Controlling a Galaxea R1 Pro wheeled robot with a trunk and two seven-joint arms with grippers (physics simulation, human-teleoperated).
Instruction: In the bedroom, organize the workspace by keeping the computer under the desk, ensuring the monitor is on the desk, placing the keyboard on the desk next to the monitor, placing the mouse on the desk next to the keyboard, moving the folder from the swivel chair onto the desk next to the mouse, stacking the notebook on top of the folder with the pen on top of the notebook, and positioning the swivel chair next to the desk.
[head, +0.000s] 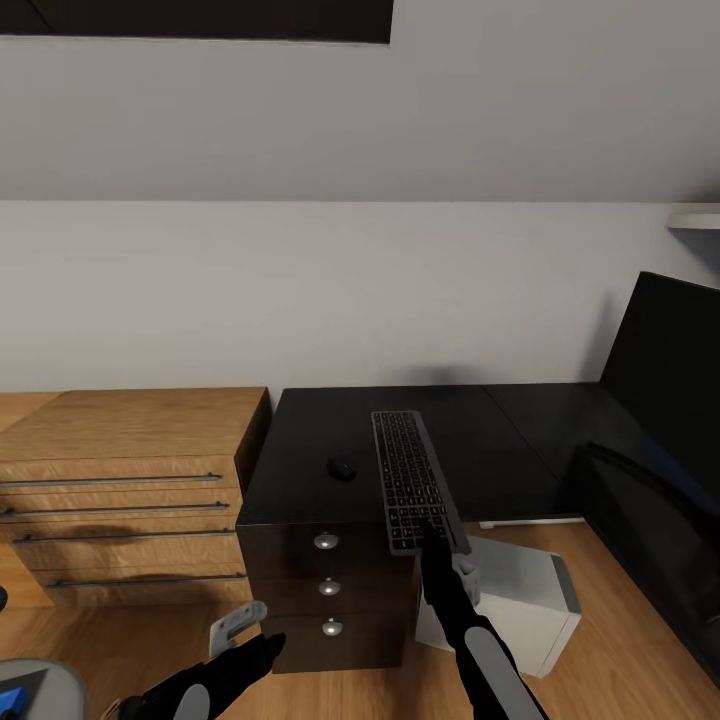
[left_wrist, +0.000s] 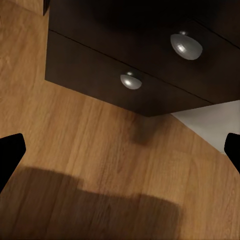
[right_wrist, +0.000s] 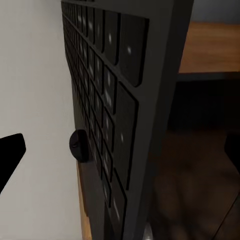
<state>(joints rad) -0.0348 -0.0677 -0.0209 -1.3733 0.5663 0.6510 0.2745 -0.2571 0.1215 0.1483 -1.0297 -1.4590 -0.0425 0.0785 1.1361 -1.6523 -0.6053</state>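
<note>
Our right gripper (head: 437, 540) sits at the near end of the keyboard (head: 412, 478), right at the front edge of the desk (head: 300, 450); from the head view it looks clamped on that end, but the fingertips are lost against the dark keys, so we cannot tell the grip for certain. The keyboard lies lengthwise front to back on the desk's left section, near end overhanging the front edge above the drawer unit (head: 325, 590). The right wrist view adds what the head view lacks: the keyboard (right_wrist: 107, 115) close up, edge-on, key rows clear, with the mouse (right_wrist: 80, 145) as a small dark lump beyond it and the dark finger (right_wrist: 10, 155) tips at the frame sides, set wide. In the head view the mouse (head: 342, 467) rests on the desk just left of the keyboard, not touching it. The right forearm rises steeply from the bottom edge, wrist pitched up to the desk edge. Our left gripper (head: 262, 630) hangs low in front of the drawer unit, jaws apart, nothing in them; the left wrist view shows two round knobs (left_wrist: 131, 80) and wooden floor (left_wrist: 100, 165). The computer (head: 520, 595) stands on the floor under the desk, right of the drawers. The monitor (head: 668, 370) occupies the desk's right wing. A wooden dresser (head: 130, 480) abuts the desk's left side.
</note>
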